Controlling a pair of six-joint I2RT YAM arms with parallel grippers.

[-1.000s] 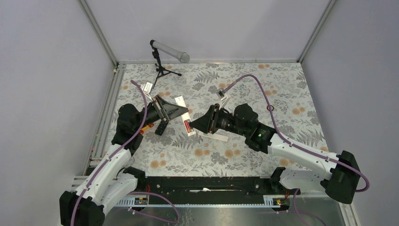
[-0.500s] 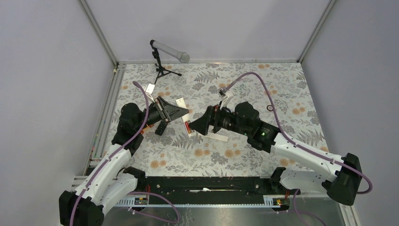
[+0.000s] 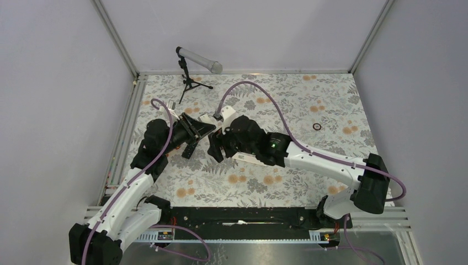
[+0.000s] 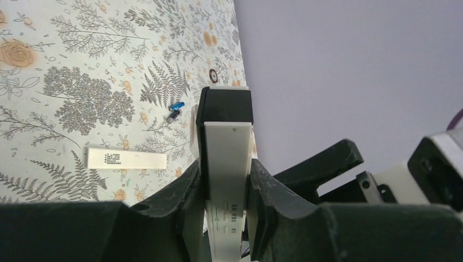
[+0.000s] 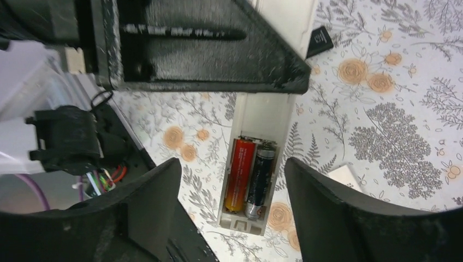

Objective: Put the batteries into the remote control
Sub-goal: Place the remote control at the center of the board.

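Observation:
My left gripper (image 3: 203, 128) is shut on the white remote (image 4: 226, 158) and grips its sides in the left wrist view (image 4: 225, 170). The remote's open battery bay (image 5: 252, 174) holds a red battery (image 5: 240, 173) and a black battery (image 5: 260, 177) side by side. My right gripper (image 3: 215, 147) is open, empty, and above that end of the remote, with a finger (image 5: 147, 207) on each side and apart from it. Two loose batteries, one blue (image 4: 178, 105) and one dark (image 4: 173, 114), lie on the cloth.
A white battery cover (image 4: 125, 159) lies flat on the floral cloth (image 3: 287, 105). A small black piece (image 3: 189, 150) lies by the left arm. A microphone on a stand (image 3: 194, 59) is at the back left. A black ring (image 3: 317, 126) lies at the right.
My right arm has swung left and its open gripper now sits over the remote's battery end. My left gripper has kept its hold on the remote and shifted slightly.

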